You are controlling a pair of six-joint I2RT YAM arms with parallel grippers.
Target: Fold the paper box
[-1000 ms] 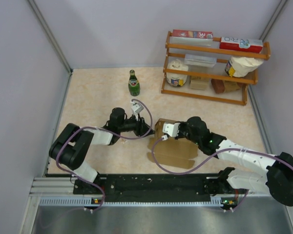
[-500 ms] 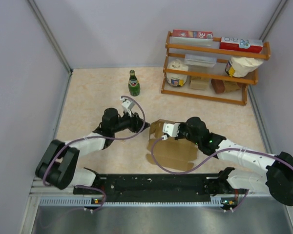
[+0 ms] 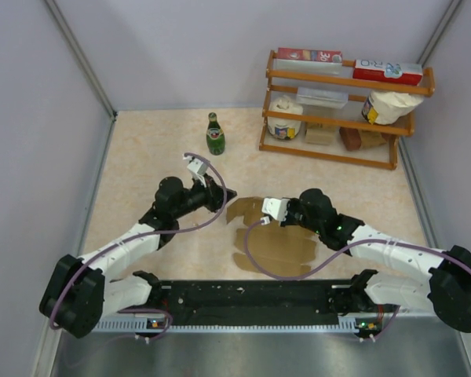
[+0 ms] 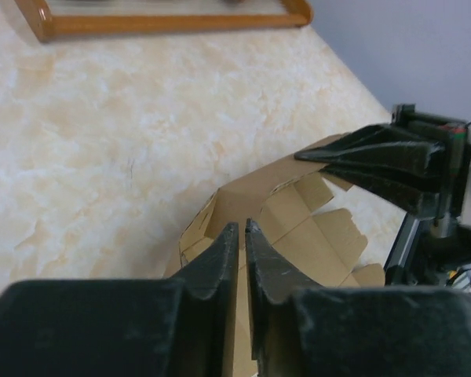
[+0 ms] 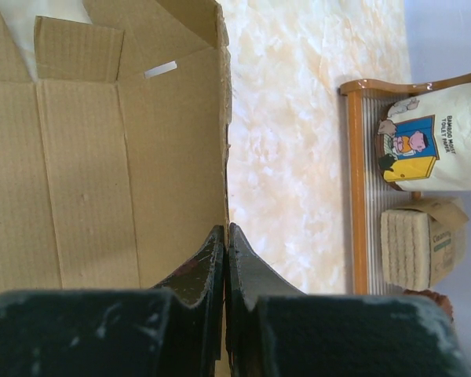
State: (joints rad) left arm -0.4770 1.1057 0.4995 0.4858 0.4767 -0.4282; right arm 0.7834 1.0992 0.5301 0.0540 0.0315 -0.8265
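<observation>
The box (image 3: 279, 243) sits mid-counter, just ahead of the arm bases. It is part-formed: the main panel lies flat on the counter (image 3: 141, 169), the far end is lifted, and the flaps are loose. The right gripper (image 3: 268, 209) has its jaws pressed together, pinching the upper edge of the lifted wall. The left gripper (image 3: 230, 194) has its jaws nearly together with only a slit between them, tips at the box's far-left corner flap; you cannot tell whether card sits in that slit. Handling, as a judgement: the corrugated card looks light, fairly stiff within each panel, and should bend readily only at the scored creases. It will likely skate on the smooth counter if you push it unpinned. A hard pinch mid-panel could crush the fluting. Take hold at a flap edge close to its crease, and keep one gripper as anchor while the other folds. The die-cut tabs and slots are thin and may tear or catch a fingertip. For room, there is open counter to the left and beyond the box. The bottle (image 3: 214, 134) and rack (image 3: 322, 154) stand well apart at the far side. The two grippers are near each other over the same end, so watch for contact there.
</observation>
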